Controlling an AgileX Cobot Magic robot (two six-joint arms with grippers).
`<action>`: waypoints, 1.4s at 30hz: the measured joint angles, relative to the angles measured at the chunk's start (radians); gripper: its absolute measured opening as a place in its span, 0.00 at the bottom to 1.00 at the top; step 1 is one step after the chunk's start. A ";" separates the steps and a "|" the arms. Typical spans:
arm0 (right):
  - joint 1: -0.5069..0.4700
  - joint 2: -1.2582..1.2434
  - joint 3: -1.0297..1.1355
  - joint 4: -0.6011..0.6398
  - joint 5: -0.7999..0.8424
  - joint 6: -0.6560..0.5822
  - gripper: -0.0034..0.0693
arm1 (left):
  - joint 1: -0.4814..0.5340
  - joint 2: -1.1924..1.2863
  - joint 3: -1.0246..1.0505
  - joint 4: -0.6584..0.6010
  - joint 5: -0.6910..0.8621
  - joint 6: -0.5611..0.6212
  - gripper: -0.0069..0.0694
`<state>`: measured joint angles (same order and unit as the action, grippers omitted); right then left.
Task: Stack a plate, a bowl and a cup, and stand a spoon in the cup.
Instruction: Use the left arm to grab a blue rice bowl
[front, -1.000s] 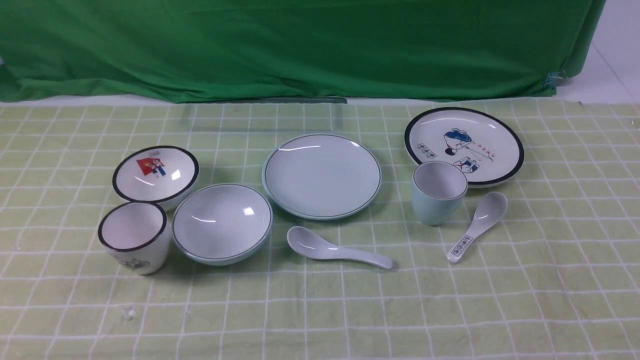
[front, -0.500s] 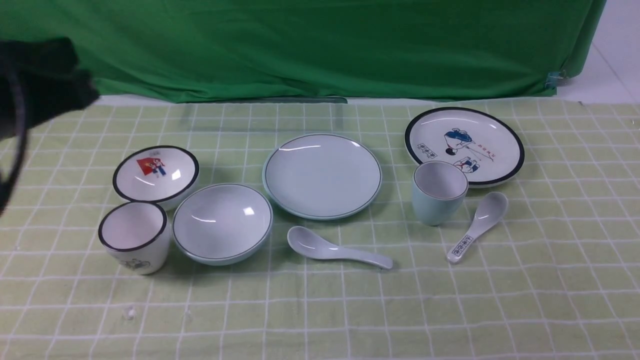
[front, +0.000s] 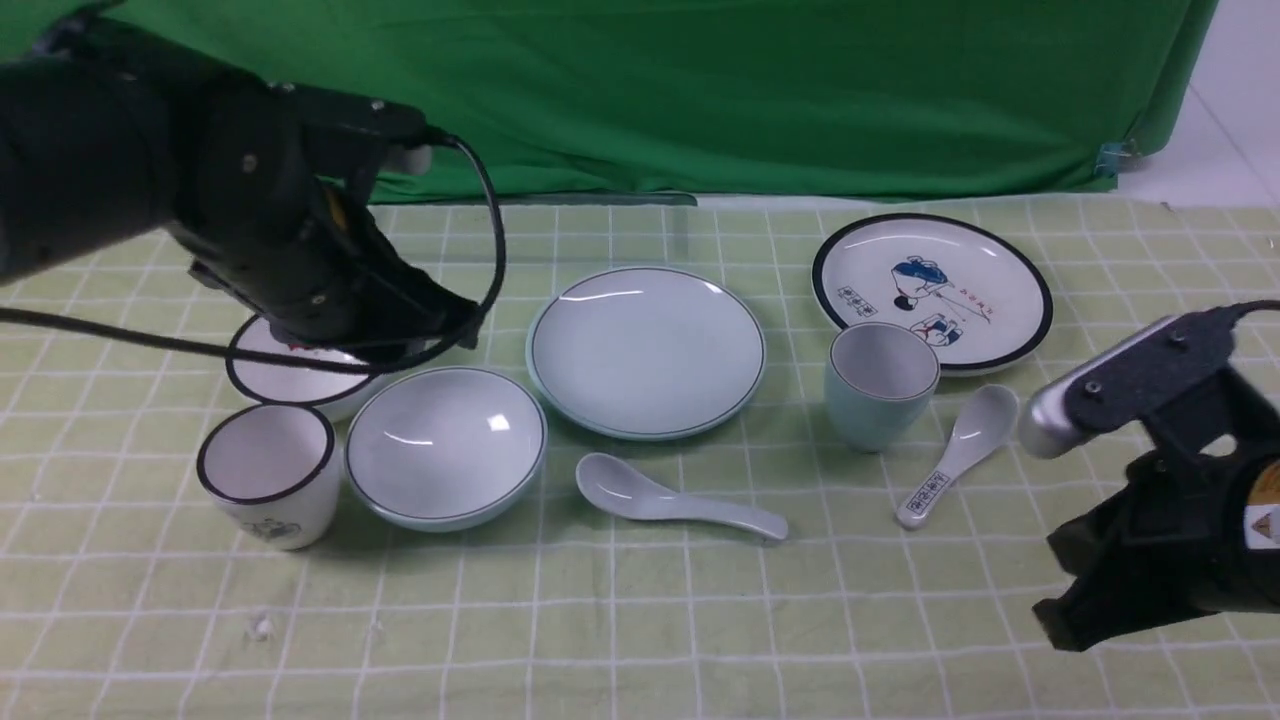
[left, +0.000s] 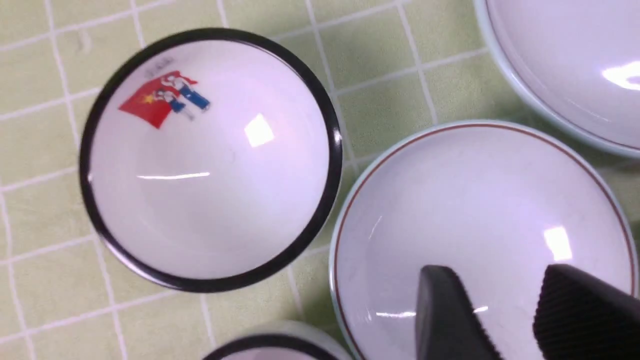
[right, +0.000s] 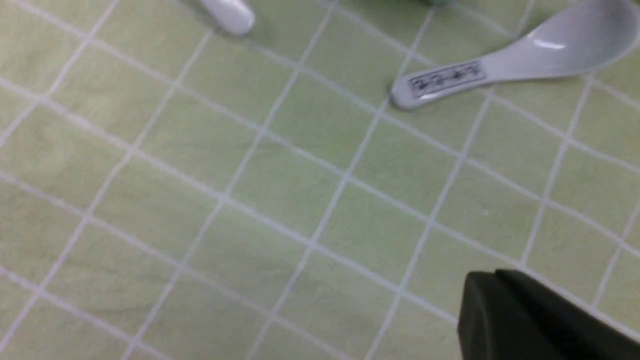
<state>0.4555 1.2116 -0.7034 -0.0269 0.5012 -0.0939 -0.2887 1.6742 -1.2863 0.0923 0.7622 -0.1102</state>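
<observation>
**Left claw (left: 497, 282) poised over the bowl (front: 445, 445); nothing yet stacked.**
The left claw's jaws stood apart and empty above the bowl's whitish inside. The right claw (front: 1075, 595) hung low over the right side of the table (front: 640, 620), its jaws shut. The plate (front: 645, 350) lay at centre, the cup (front: 880, 385) to its right, and the spoon (front: 670, 500) in front of the plate.

The black-rimmed cup (front: 268, 470) and picture bowl (left: 200, 165) crowd the bowl (front: 445, 445) leftward; near side open.
</observation>
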 joint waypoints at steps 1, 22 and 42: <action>0.013 0.018 -0.002 0.000 0.010 -0.002 0.07 | 0.000 0.024 -0.011 -0.002 0.006 0.002 0.47; 0.040 0.049 -0.006 0.000 0.006 -0.008 0.09 | 0.000 0.374 -0.314 -0.040 0.145 0.514 0.72; 0.040 0.049 -0.006 0.000 -0.026 -0.007 0.12 | 0.000 0.377 -0.332 -0.046 0.209 0.699 0.11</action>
<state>0.4952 1.2608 -0.7099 -0.0269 0.4749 -0.1008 -0.2887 2.0517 -1.6179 0.0458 0.9714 0.5884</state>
